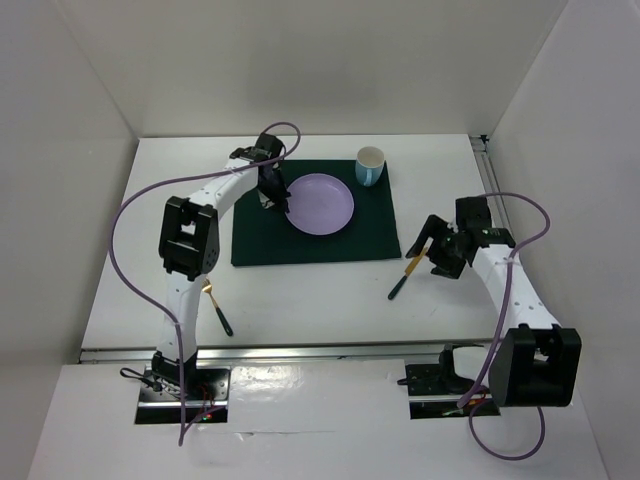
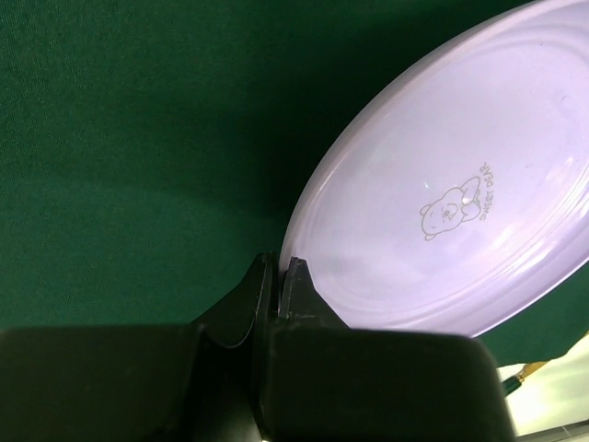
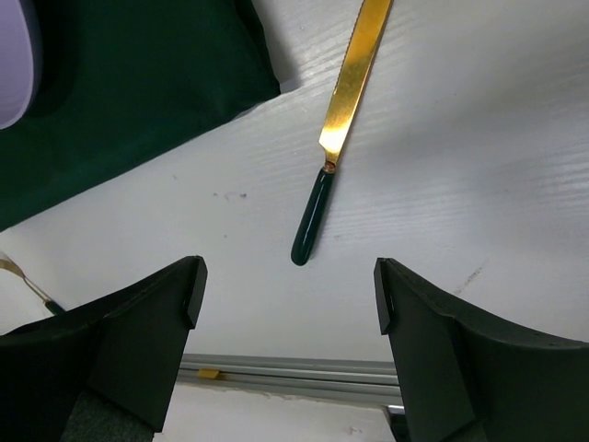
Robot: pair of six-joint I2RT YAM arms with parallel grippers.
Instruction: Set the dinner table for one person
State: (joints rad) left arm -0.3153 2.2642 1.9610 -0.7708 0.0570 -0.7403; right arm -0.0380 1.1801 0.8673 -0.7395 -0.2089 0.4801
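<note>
Jaws pressed together on left gripper (image 2: 279,269) at "SWEET DAYS" plate (image 2: 442,166), spread on right gripper (image 3: 290,281) over knife (image 3: 337,138)

The dinner table (image 1: 300,300) is a large, flat, matte white rectangular top, lying level and far bigger than anything on it. White walls (image 1: 90,150) close its left, far and right edges, and a metal rail (image 1: 300,352) runs along its near edge. Close up, the surface shows faint grain and small scuffs. A dark green mat (image 1: 372,230) lies centred toward its far edge, bearing a lilac plate (image 1: 320,203) and a pale blue cup (image 1: 370,165). A gold knife (image 1: 405,275) lies off the mat's near right corner, and a fork (image 1: 218,310) lies toward the near left.
</note>
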